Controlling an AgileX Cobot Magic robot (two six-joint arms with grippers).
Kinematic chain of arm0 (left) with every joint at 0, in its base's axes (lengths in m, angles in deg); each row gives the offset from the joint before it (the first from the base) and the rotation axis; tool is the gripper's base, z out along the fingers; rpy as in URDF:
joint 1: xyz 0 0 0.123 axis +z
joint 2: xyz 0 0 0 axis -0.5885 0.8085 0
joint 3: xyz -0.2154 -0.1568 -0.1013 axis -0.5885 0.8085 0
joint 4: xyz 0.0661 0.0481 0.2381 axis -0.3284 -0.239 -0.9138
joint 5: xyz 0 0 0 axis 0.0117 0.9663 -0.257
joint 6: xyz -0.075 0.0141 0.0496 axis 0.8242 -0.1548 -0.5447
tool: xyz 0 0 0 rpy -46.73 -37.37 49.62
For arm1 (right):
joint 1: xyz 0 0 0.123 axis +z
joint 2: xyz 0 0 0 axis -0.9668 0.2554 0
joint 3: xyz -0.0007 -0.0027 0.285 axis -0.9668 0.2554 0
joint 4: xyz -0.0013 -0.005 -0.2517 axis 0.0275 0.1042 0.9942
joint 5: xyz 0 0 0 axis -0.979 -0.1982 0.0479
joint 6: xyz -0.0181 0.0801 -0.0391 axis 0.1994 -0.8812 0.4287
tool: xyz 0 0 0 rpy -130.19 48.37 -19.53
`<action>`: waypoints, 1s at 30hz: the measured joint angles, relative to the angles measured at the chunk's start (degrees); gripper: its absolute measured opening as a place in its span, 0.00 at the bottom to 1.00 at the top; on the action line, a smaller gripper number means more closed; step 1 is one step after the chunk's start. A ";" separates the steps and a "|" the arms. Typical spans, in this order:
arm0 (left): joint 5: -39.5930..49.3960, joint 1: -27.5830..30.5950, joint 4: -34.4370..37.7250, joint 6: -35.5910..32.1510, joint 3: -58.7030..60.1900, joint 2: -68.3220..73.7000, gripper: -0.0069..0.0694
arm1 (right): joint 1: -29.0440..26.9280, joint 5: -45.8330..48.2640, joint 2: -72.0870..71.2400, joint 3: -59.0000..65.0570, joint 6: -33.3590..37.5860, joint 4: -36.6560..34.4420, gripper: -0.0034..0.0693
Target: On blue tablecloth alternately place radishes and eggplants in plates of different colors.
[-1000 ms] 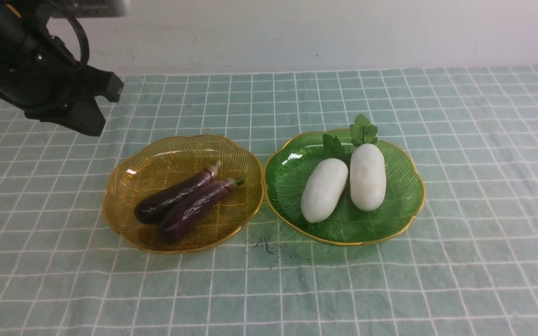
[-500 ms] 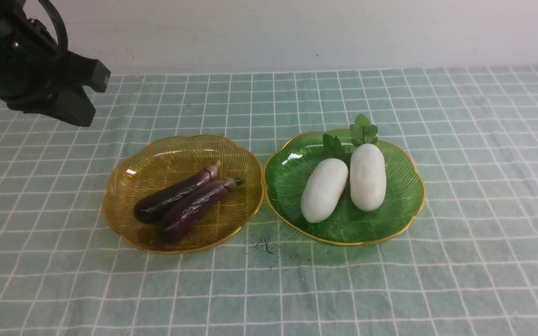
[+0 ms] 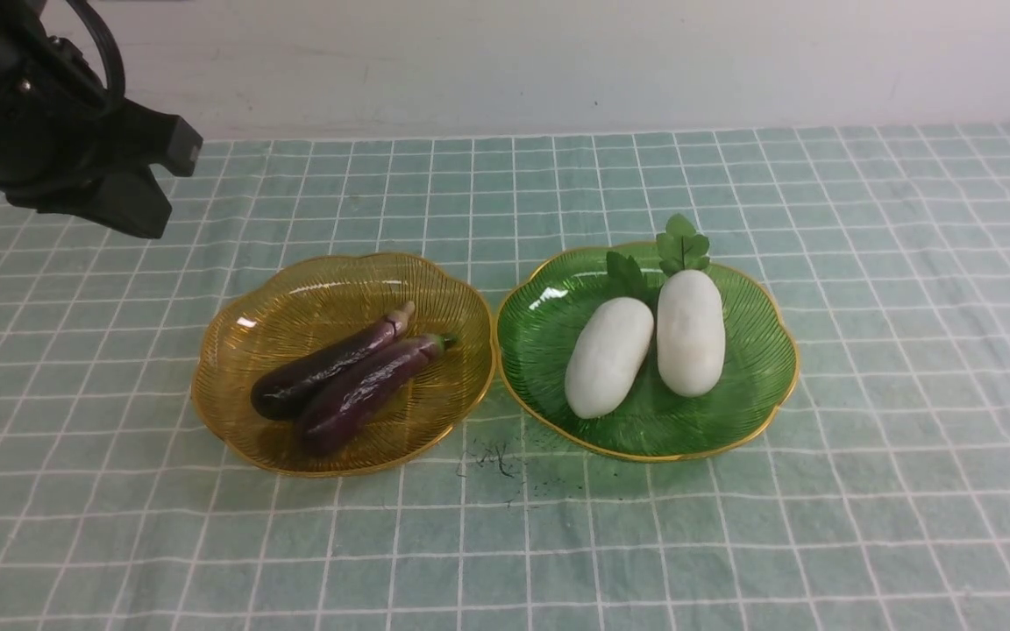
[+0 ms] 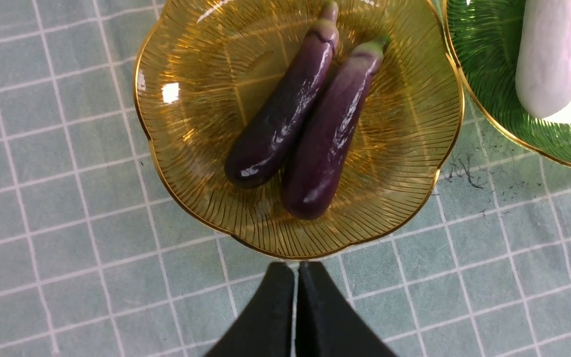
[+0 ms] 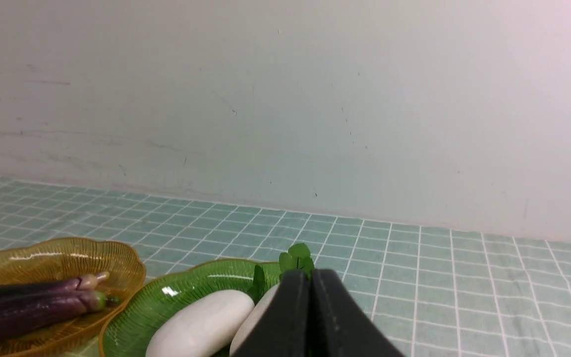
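Observation:
On the blue tablecloth (image 3: 864, 526) stand two ribbed plates side by side. The amber plate (image 3: 312, 289) on the left holds both dark purple eggplants (image 3: 330, 361) (image 3: 363, 396), lying side by side and touching. The green plate (image 3: 733, 403) on the right holds both white radishes (image 3: 608, 355) (image 3: 690, 331), leafy tops towards the wall. My left arm (image 3: 58, 131) hangs high at the far left. Its left gripper (image 4: 295, 268) is shut and empty, above the cloth just off the amber plate's rim (image 4: 191, 124). My right gripper (image 5: 310, 275) is shut and empty, held high; the front view does not show it.
A white wall (image 3: 558, 61) runs behind the cloth's far edge. Dark scribbled marks (image 3: 496, 460) stain the cloth in front of the gap between the plates.
My left arm has drawn back to the left and slightly up, away from the amber plate. Plates, eggplants and radishes have not moved.

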 joint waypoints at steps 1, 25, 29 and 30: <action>0.00 0.00 0.00 0.00 0.00 0.00 0.08 | 0.00 0.14 0.00 0.00 0.00 0.00 0.03; 0.00 0.00 -0.16 -0.05 0.00 -1.91 0.08 | -10.56 16.53 -14.41 13.22 0.00 6.88 0.03; 0.04 0.00 -0.16 -0.05 0.00 -4.64 0.08 | -11.28 17.62 -15.57 13.17 0.00 6.87 0.03; 0.04 0.00 -0.16 -0.05 0.00 -5.70 0.08 | -11.33 17.70 -15.69 13.17 0.00 6.87 0.03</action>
